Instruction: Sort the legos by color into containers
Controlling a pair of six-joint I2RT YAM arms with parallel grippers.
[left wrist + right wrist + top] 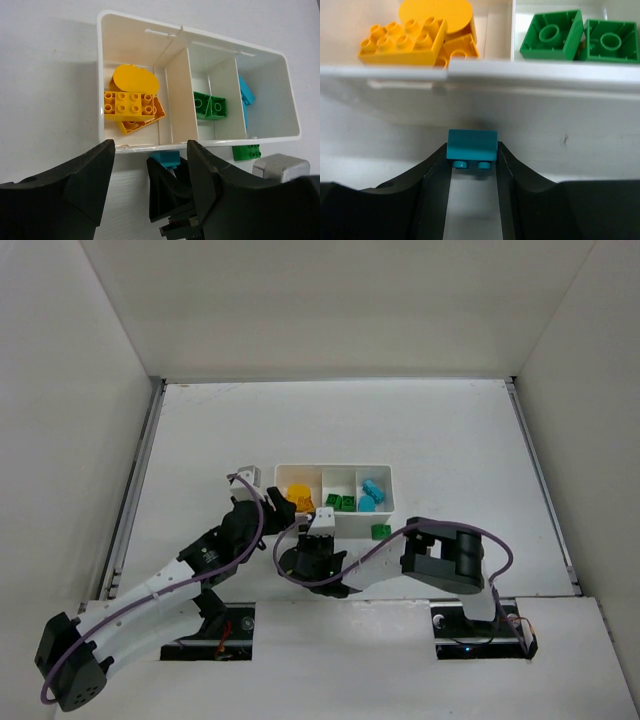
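The left gripper (150,150) gapes empty above the near wall of the tray (100,75). Yellow legos (129,105) lie in its left compartment. The right gripper (472,152) pinches a cyan brick (472,145) just outside that wall. Farther right, cyan legos (245,92) are half hidden.

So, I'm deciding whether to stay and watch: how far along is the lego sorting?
Mostly done: yellow bricks sit in the tray's left compartment, two green bricks in the middle, cyan bricks in the right. In hand: the right gripper grips a cyan brick before the tray's near wall. Remaining: that brick, plus a green brick outside the tray.
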